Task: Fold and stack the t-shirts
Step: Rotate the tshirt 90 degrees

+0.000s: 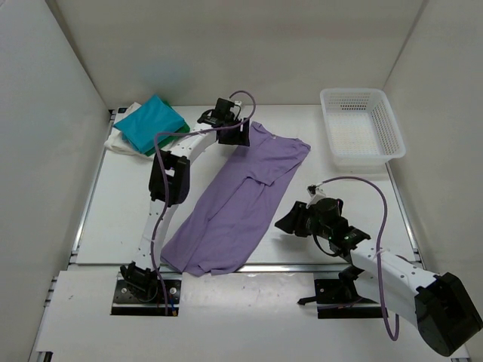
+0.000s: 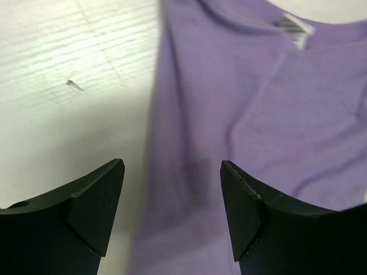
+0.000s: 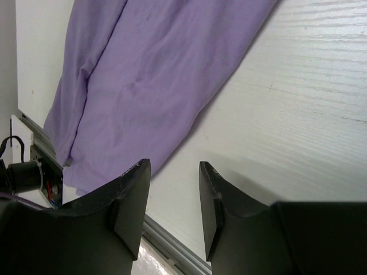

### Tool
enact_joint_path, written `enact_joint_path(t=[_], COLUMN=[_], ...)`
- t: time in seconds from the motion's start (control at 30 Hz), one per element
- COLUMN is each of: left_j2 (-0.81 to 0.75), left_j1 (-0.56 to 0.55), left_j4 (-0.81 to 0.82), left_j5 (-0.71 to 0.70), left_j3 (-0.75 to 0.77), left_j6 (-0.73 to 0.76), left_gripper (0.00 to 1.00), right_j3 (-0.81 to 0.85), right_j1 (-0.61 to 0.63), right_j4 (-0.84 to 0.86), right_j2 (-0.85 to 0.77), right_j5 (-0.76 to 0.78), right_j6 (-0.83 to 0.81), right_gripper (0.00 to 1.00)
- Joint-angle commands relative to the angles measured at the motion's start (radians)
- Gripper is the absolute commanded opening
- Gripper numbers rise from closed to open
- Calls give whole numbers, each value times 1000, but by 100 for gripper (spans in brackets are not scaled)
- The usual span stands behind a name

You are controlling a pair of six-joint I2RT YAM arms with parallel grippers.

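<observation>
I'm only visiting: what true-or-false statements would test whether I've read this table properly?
1. The purple shirt lies on the table, held by neither gripper. True.
2. The basket holds folded shirts. False: the folded pile lies outside it, at the far left corner.
3. The teal shirt tops the folded pile. True.
4. The right gripper is clamped on the purple shirt. False: its jaws stand open beside the shirt, over bare table.
5. The left gripper is shut. False: it is open, above the shirt near its collar.
</observation>
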Motion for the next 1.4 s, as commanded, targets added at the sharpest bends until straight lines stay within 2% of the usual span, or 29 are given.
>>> enact_joint_path(t=[0.0, 0.13, 0.43, 0.67, 0.87, 1.17, 1.27, 1.3, 1.37], left_j2=[15, 66, 89, 76, 67, 38, 26, 20, 10], left_j1=[34, 28, 9, 9, 45, 239, 269, 278, 284], left_j4=[-30, -37, -31, -22, -4, 96, 131, 136, 144], left_j5=[10, 8, 66, 62, 60, 31, 48, 56, 77], left_j3=[100, 117, 125, 136, 140, 156, 145, 139, 128], left_j6=[-2, 13, 2, -22, -79, -252, -292, -306, -315], left_gripper=[79, 76, 25, 0, 0, 0, 0, 5, 29], right_j3=[0, 3, 3, -9, -15, 5, 21, 23, 53], right_j1=[-14, -54, -52, -64, -87, -98, -100, -103, -83], right_j4=[-14, -17, 9, 8, 5, -32, -24, -17, -1], right_j2=[-26, -24, -26, -21, -17, 9, 52, 66, 121], right_j5=[-48, -72, -77, -86, -103, -109, -112, -111, -128], right_j6=[-46, -65, -65, -68, -74, -122, -125, -131, -140], right_gripper=[36, 36, 37, 37, 36, 37, 39, 40, 44])
